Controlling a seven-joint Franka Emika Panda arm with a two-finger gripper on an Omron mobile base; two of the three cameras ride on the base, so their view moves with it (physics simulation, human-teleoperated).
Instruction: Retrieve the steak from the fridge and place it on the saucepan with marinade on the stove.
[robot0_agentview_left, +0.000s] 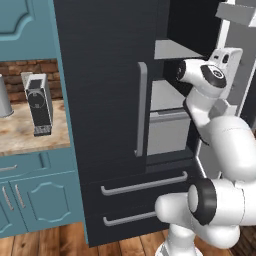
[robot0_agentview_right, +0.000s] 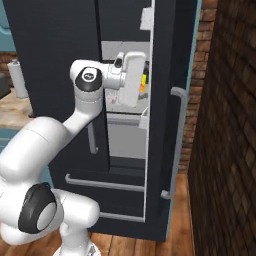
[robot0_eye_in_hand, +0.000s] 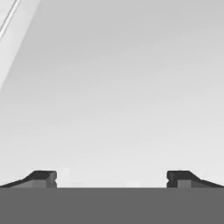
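The black fridge (robot0_agentview_left: 105, 75) stands with its left door shut and its right door (robot0_agentview_right: 165, 100) swung open, grey shelves (robot0_agentview_left: 172, 50) showing inside. My arm reaches into the opening at shelf height, its white hand (robot0_agentview_right: 132, 77) inside the compartment. In the hand view my gripper (robot0_eye_in_hand: 112, 178) is open, its fingertips (robot0_eye_in_hand: 43, 177) far apart with nothing between them, facing a plain pale grey inner surface. The steak is hidden from view. The saucepan and the stove are out of view.
A small yellow carton (robot0_agentview_right: 144, 82) sits just behind the hand. Two lower drawers with silver handles (robot0_agentview_left: 145, 182) lie under the doors. Left of the fridge, a beige stone counter (robot0_agentview_left: 20, 132) carries a coffee machine (robot0_agentview_left: 39, 102). A dark brick wall (robot0_agentview_right: 225, 125) closes the right side.
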